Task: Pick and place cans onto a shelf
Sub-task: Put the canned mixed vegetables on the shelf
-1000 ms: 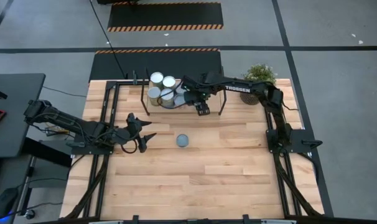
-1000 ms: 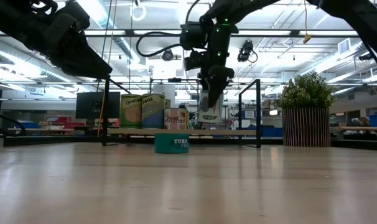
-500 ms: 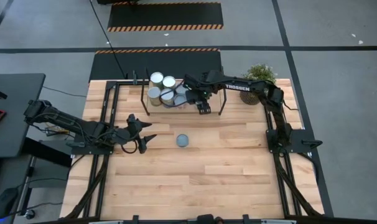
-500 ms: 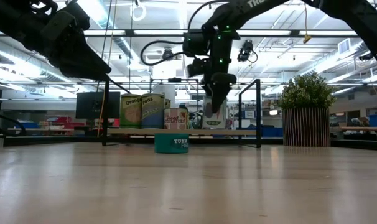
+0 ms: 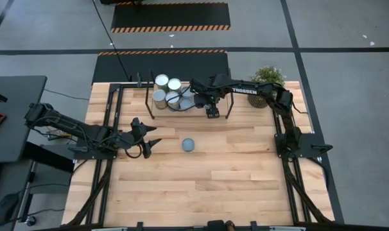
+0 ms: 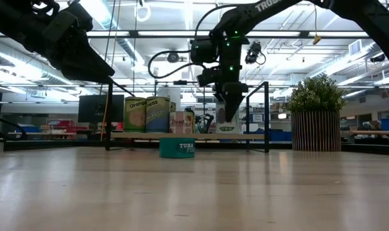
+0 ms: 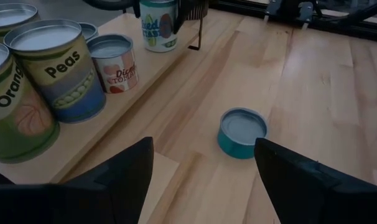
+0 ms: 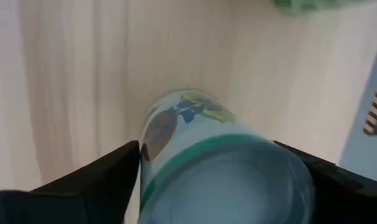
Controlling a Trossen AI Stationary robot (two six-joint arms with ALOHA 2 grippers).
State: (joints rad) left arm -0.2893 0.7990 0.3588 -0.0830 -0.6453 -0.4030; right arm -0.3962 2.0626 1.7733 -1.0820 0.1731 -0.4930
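The right gripper [image 5: 211, 110] has slid rightward along the shelf [image 6: 246, 136] at upper centre and seems to have let go of the green-labelled can [image 7: 158, 23] standing there. The left gripper [image 5: 149, 142] hangs open near the teal tin [image 5: 189, 145], unshelved.

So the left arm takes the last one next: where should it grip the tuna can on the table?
Probably from straight above, fingers across the low side wall of the tuna can. It stands upright, flat and squat, apart from the shelf, near the open left gripper.
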